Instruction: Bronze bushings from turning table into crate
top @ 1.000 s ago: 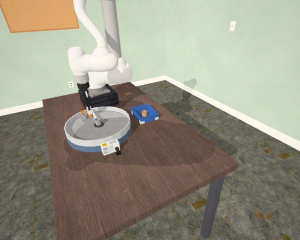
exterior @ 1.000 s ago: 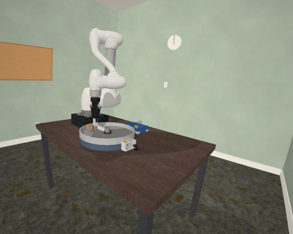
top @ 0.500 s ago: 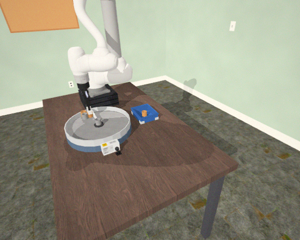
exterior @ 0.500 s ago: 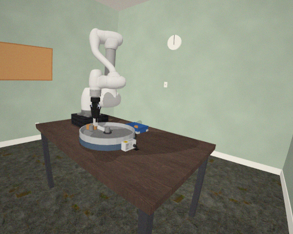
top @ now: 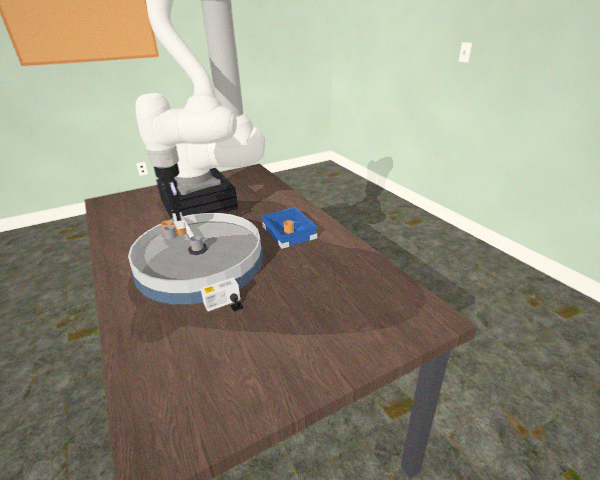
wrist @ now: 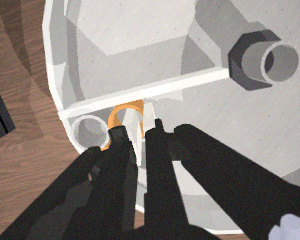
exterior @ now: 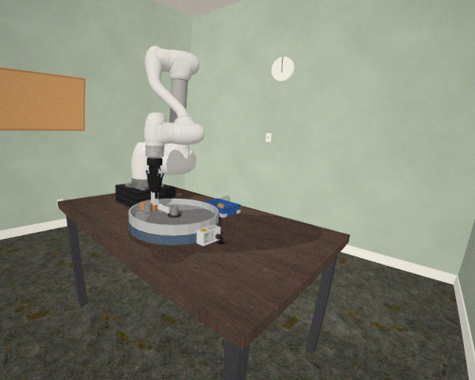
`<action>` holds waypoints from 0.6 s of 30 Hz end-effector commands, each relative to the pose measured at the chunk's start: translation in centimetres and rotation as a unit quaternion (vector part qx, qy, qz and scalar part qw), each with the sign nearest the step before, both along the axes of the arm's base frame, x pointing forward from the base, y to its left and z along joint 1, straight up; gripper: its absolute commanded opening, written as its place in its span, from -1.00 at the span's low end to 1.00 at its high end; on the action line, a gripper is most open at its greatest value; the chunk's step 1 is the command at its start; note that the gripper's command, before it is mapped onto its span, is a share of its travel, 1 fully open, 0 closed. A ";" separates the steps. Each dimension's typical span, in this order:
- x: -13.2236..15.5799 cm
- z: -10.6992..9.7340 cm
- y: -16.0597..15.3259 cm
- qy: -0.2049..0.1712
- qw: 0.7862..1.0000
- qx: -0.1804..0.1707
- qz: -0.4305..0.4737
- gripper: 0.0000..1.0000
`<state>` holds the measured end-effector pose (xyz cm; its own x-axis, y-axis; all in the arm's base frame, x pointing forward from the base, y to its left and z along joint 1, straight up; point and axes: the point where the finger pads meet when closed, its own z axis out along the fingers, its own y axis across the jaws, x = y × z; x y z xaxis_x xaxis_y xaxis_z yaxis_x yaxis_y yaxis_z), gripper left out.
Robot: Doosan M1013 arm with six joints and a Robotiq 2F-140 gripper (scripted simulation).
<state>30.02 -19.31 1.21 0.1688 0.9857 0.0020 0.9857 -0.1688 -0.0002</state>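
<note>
The round grey turning table (top: 194, 258) stands on the wooden table, with a dark hub (wrist: 262, 60) at its middle. My gripper (wrist: 142, 118) is down at the turning table's back edge, shut on the wall of a bronze bushing (wrist: 126, 116), which stands upright on the turning table. The gripper also shows in the top view (top: 179, 221). A steel bushing (wrist: 90, 131) stands just beside it at the rim. In the top view a second bronze bushing (top: 166, 223) shows behind the steel bushing (top: 169, 231). The blue crate (top: 295, 226) to the right holds one bronze bushing (top: 288, 226).
A white bar (wrist: 150, 92) runs across the turning table from the hub to the rim, close to my fingers. A white control box (top: 219, 294) sits at the turning table's front. The robot's black base (top: 197, 193) stands behind the turning table.
</note>
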 end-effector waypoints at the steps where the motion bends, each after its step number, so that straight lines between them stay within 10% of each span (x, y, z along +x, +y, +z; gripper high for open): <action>1: 0.0 0.0 0.0 0.000 1.000 0.000 0.000 -1.00; 18: 0.0 4.3 0.0 0.000 1.000 0.000 0.000 -1.00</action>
<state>29.99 -19.31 4.41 0.1687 0.9857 0.0021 0.9857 -0.1687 -0.0007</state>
